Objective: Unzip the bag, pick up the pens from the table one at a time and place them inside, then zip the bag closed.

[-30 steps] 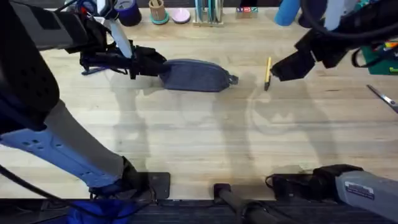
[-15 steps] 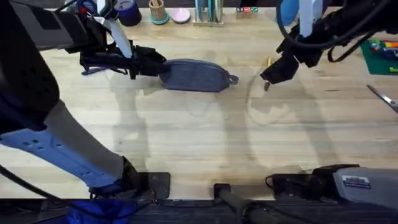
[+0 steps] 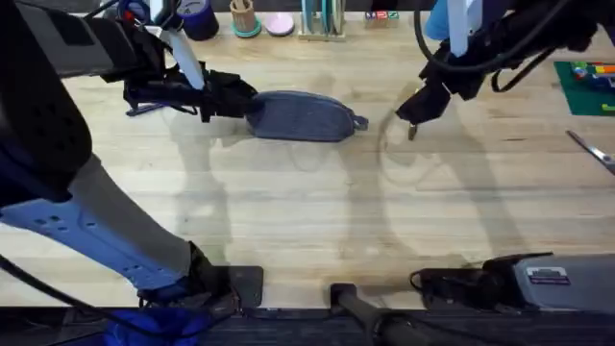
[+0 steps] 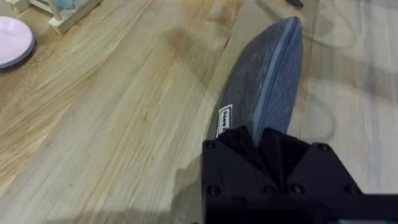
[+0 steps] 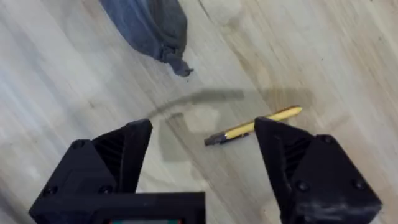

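**Right arm lining up on yellow pen, left holding bag end**

Overhead: bag (image 3: 303,116) lies lengthwise on the table (image 3: 307,211), far-centre. Left gripper (image 3: 242,104) is at its left end, touching it; pull tab (image 3: 359,122) sticks out at the opposite end. Right gripper (image 3: 415,111) sits over the yellow pen (image 3: 412,132), just right of the bag; only the dark tip peeks out under it. Can't pick out a dark pen here. Scissors (image 3: 592,151) well off at the right edge, green mat (image 3: 586,85) far right, cup and clutter along the back edge. Wide bare wood toward the bases, so plenty of room to pull back.

Left wrist: fingers (image 4: 245,140) pressed together on the near end of the bag, pinching fabric by the white label (image 4: 224,120). Zipper seam (image 4: 275,74) runs straight down the length and looks closed from here, though I can't be sure.

Right wrist: fingers (image 5: 286,149) spread wide, nothing between them but air. Yellow pen lies flat on the wood below the gap, a bit toward one finger, not centred. Bag's tab end is near, apart from the pen.

Progress guess: the yellow pen isn't in, final zip pending. Unzip status unclear.
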